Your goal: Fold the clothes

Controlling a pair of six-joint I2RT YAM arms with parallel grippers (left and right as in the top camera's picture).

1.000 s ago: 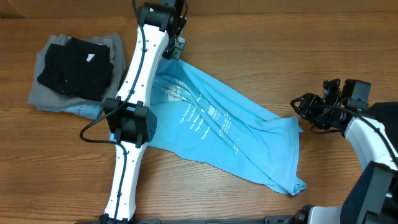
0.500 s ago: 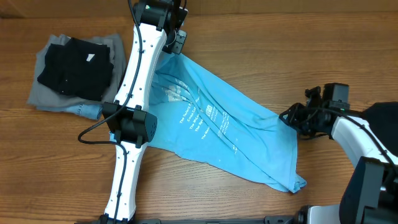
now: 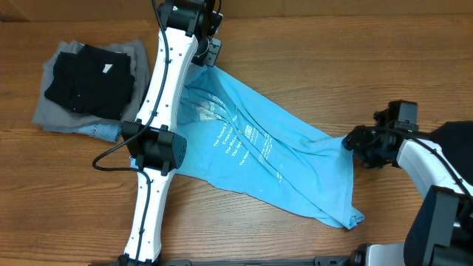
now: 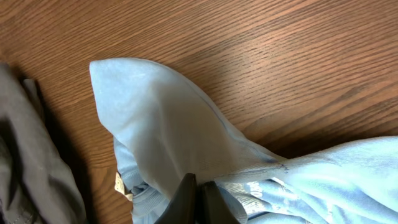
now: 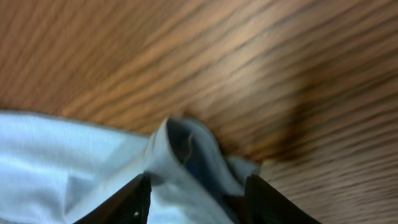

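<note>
A sky-blue shirt (image 3: 281,170) with white lettering lies diagonally across the wooden table (image 3: 332,59). My left gripper (image 3: 212,53) is at its far upper-left end. In the left wrist view that gripper (image 4: 198,196) is shut on a raised flap of the shirt (image 4: 155,124). My right gripper (image 3: 353,140) sits at the shirt's right corner. In the right wrist view it (image 5: 198,199) stands open, its fingers (image 5: 134,202) astride a bunched fold of the shirt (image 5: 74,162), which is not pinched.
A folded stack lies at the far left: a black garment (image 3: 89,77) on a grey one (image 3: 52,111), with denim (image 3: 107,131) showing beneath. The grey piece (image 4: 25,168) lies close to the shirt's held end. The left arm (image 3: 159,111) crosses over the shirt's left side.
The right gripper has come left and slightly down to the shirt's right corner, then eased back a little to the right. The left arm and the stack have barely moved.
</note>
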